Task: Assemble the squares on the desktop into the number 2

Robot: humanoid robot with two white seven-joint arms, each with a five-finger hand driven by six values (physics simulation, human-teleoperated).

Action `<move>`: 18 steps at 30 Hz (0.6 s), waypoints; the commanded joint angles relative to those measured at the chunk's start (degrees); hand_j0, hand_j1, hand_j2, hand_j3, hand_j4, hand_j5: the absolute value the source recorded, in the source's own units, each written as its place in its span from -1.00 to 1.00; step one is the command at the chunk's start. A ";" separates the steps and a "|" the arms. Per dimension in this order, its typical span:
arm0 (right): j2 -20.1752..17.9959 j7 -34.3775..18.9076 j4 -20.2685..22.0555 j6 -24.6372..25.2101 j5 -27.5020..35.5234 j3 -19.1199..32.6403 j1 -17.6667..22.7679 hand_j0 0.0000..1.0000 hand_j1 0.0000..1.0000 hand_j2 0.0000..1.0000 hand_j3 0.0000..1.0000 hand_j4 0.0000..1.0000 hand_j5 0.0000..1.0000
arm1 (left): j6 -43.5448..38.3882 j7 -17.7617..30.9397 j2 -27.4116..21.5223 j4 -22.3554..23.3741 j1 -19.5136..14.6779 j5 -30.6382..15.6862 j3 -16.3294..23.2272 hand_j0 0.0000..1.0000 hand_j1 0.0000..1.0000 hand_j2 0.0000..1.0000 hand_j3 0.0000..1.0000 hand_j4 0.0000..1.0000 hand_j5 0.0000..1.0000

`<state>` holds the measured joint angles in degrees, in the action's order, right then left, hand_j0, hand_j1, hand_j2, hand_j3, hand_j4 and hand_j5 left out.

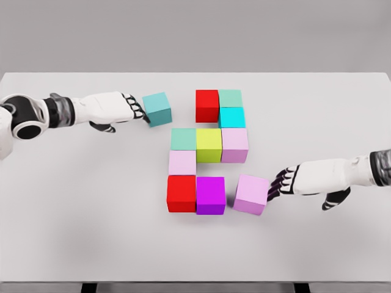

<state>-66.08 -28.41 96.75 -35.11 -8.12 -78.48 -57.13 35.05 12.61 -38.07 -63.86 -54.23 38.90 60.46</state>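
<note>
Squares, coloured cubes, eleven in count, lie on a white table seen from the head view. Left arm enters from the picture's left edge; left hand lies flat, fingers extended and holding nothing, fingertips touching the left face of a teal cube, which sits apart from the main group, up and to the left of it. Main group, left column: a mint cube, a pale pink cube directly below it, and a red cube below that. Next: an upper red cube in the top row, a yellow-green cube in the middle row beside the mint one, and a magenta cube touching the lower red one. Further right: a sage-green cube beside the upper red cube, a cyan cube under it, and a lilac cube beside the yellow-green one. A light purple cube lies just right of the magenta cube, turned slightly askew with a small gap between them. Right arm enters from the picture's right edge; right hand is open, gripping nothing, its dark fingertips against the right face of the light purple cube.
</note>
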 commanded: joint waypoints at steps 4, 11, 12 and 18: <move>0.86 0.02 -1.03 0.11 0.39 1.31 0.00 1.00 1.00 1.00 1.00 1.00 1.00 | -0.05 0.30 1.42 2.07 -0.44 -0.23 -0.08 0.72 0.72 0.72 0.72 0.72 0.72; 1.83 -0.07 -3.93 0.11 0.39 2.28 -0.09 1.00 1.00 1.00 1.00 1.00 1.00 | -0.05 0.31 2.12 4.10 -0.97 -0.23 -0.08 0.73 0.73 0.73 0.73 0.73 0.73; 1.83 -0.07 -4.20 0.11 0.39 2.89 -0.09 1.00 1.00 1.00 1.00 1.00 1.00 | -0.05 0.31 2.21 4.71 -1.14 -0.23 -0.08 0.73 0.73 0.73 0.73 0.73 0.73; 3.41 -0.07 -6.92 0.11 0.39 3.86 -0.09 1.00 1.00 1.00 1.00 1.00 1.00 | -0.05 0.66 3.88 8.31 -2.55 -0.14 -0.08 0.74 0.74 0.74 0.74 0.74 0.74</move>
<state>-63.36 -28.50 91.02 -35.11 -8.04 -74.94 -57.22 35.06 13.14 -34.85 -56.90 -56.86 38.98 60.44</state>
